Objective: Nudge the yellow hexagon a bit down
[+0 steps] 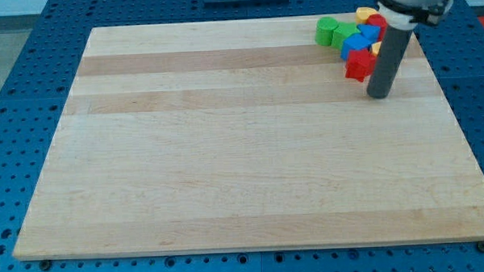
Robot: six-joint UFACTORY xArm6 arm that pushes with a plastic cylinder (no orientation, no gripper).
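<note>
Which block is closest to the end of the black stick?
The red block at the bottom of the pile. My tip sits just to its lower right; the green, blue and yellow blocks all lie farther up.

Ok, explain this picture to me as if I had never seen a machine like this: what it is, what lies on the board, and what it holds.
There is only one picture, from a camera looking down at an angle; where it is mounted is not on record. The machine is a robot arm ending in a plain dark rod, with no jaws, so it holds nothing and can only push. My tip rests on the wooden board, just to the view's right of a red block. All the blocks crowd together near the board's top right corner: two green blocks, blue ones, red ones and two yellow blocks, one at the back and one in the middle of the pile, partly hidden by the arm, so its shape is unclear. Around the board is a blue perforated table.
</note>
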